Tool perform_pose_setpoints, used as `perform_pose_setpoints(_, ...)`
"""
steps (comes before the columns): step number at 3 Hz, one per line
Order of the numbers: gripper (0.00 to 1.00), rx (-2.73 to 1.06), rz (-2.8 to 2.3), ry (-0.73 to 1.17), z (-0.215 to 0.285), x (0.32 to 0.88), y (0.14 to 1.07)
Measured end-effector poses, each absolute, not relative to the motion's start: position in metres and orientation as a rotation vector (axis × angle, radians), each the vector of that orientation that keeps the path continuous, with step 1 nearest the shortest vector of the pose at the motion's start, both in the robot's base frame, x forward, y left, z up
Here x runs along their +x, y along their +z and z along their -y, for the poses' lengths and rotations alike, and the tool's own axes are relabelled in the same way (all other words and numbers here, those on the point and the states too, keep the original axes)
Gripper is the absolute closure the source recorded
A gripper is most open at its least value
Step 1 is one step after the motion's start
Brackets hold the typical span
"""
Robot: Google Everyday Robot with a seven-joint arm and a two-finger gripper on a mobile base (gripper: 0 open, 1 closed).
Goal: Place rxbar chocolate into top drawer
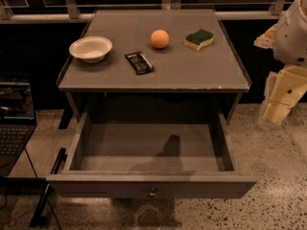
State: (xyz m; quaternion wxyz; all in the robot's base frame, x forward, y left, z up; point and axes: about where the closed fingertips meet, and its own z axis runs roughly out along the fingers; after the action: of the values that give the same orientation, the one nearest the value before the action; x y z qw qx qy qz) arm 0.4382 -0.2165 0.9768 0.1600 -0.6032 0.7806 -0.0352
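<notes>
The rxbar chocolate (139, 62), a small flat black wrapper, lies on the table top (196, 71) left of centre, between the white bowl and the orange ball. The top drawer (105, 186) is pulled wide open below the table front, and its inside is bare. Its round metal knob (152, 192) sits at the centre of the front panel. My gripper (279, 108), cream-coloured, hangs at the right edge of the view, beside the table's right side. It is well apart from the bar and holds nothing that I can see.
A white bowl (90, 48) sits at the table's left. An orange ball (159, 39) and a green-and-yellow sponge (199, 39) sit at the back. A laptop (14, 123) stands at the left of the drawer. A railing runs behind the table.
</notes>
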Motion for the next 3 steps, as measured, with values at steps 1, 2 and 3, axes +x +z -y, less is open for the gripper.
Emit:
perform_pose_setpoints(1, 0.00, -1.723, -2.230, -0.101, 0.216, 0.438, 0.977)
perform_pose_setpoints(2, 0.00, -1.643, -2.212, -0.079, 0.214, 0.441, 0.976)
perform_pose_setpoints(3, 0.00, -1.367, -2.255, 0.067, 0.211, 0.440, 0.955)
